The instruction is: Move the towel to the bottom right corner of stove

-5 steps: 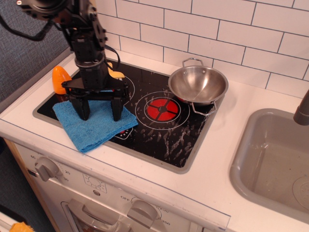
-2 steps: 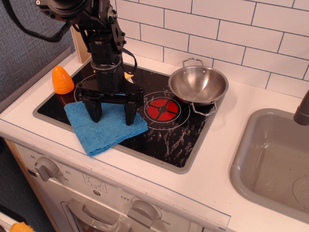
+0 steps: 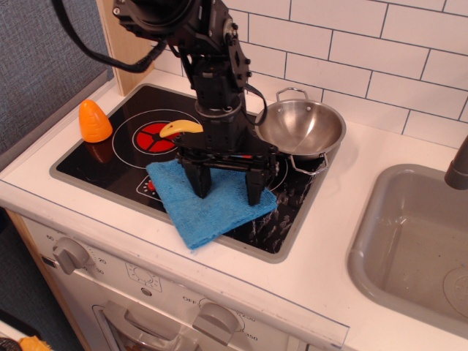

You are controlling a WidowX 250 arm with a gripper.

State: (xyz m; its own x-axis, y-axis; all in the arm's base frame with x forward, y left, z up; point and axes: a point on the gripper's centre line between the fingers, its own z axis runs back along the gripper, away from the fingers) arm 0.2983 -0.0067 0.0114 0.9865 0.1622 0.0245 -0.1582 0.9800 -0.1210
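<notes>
The blue towel (image 3: 210, 200) lies flat across the front middle of the stove (image 3: 95, 157), its near corner hanging over the grey front rim onto the white counter (image 3: 322, 256). The gripper (image 3: 227, 191) stands upright over it with both fingers spread wide and their tips pressing down on the cloth, one toward its left side and one at its right edge; nothing is pinched between them. Just behind the towel, a yellow object (image 3: 180, 127) rests on the left burner. A steel pan (image 3: 300, 129) sits at the back right, and an orange cone-shaped toy (image 3: 95, 121) stands at the stove's left edge.
</notes>
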